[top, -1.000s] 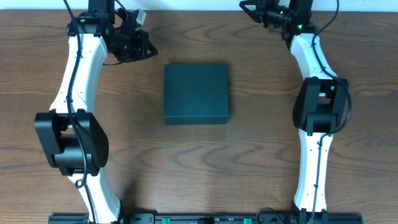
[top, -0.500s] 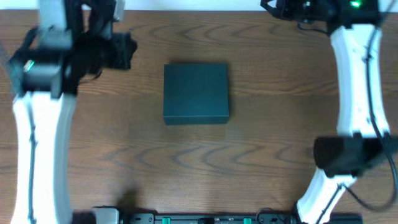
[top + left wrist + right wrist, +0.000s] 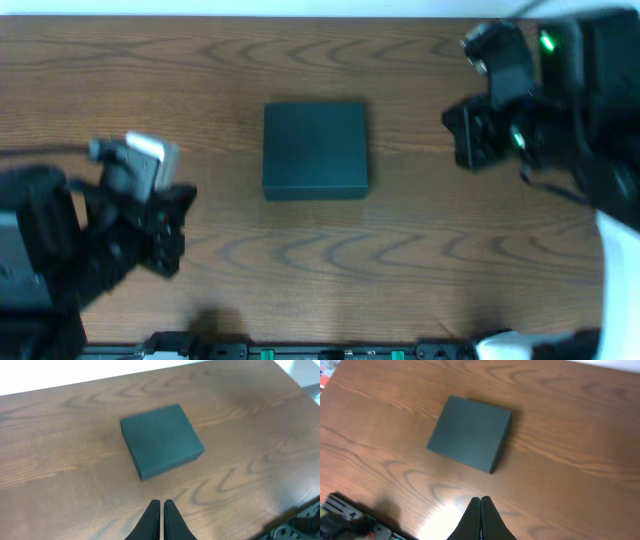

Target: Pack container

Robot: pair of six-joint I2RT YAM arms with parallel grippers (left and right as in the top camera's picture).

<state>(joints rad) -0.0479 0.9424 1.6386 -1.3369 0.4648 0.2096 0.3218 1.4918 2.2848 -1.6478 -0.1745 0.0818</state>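
Container: the container [image 3: 315, 148] is lying flat near the middle of the desk [image 3: 450, 250], with its lid down and its matte dark teal top face pointing upward.

Contact: nothing is touching the box, and it is sitting between the two arms, well apart from both.

Stiffness (judged): the straight edges and crisp corners are suggesting a rigid shell that is not going to buckle under a light pinch.

Weight (judged): the low walls are suggesting a light box, one likely to slide across the wood when pushed from one side.

Surface (judged): the matte finish is probably giving fair grip, but the broad top is offering nothing to pinch.

Where to take hold (judged): the box is looking too wide to span, so the free edge of the flap is making the best hold, with the other arm bracing the body. Neither the seam nor the hinge side is showing clearly enough to tell apart.

Left claw: the left claw [image 3: 161, 504] is hanging above bare wood short of the box's near corner. Its fingers are lying almost together with only a hairline gap, and it is gripping nothing.

Right claw: the right claw [image 3: 481, 500] is hanging over the desk on the box's other side. Its fingers are pressing tip to tip, and it is also carrying nothing.

Overhead view: both arms are appearing blurred.

Stage (judged): packing is not yet beginning, since the lid is lying closed.
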